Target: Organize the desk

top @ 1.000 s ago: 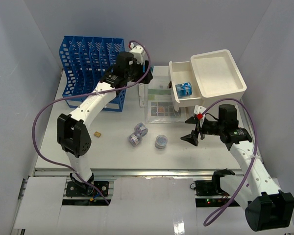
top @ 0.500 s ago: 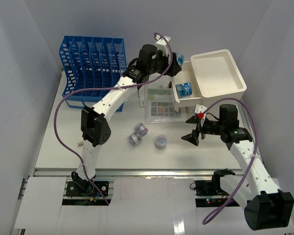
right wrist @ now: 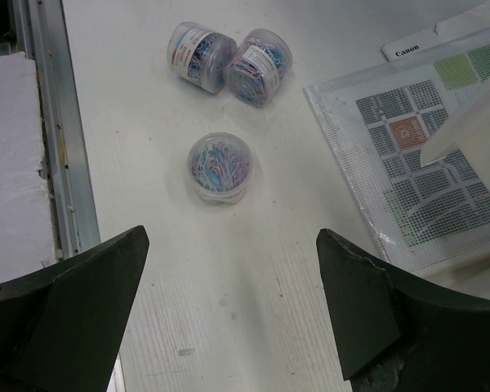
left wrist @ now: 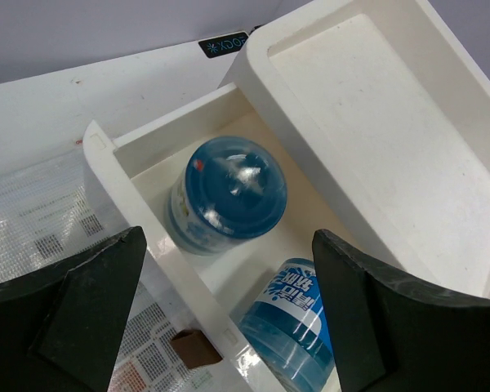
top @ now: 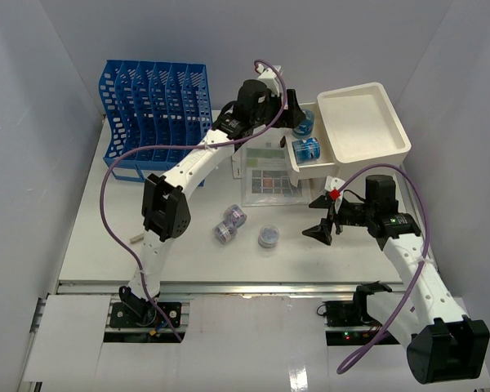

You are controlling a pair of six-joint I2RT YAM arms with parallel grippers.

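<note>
Left fingers spread wide, empty, over the drawer, two blue jars in! Right fingers open too, above the counter beneath both arms, where three clip tubs wait.

Lower blue jar: underside hidden behind drawer front wall | printed sheet: right corner hidden beneath drawer | brown bit: unidentifiable | pale speck on the desk: too small to tell
</note>
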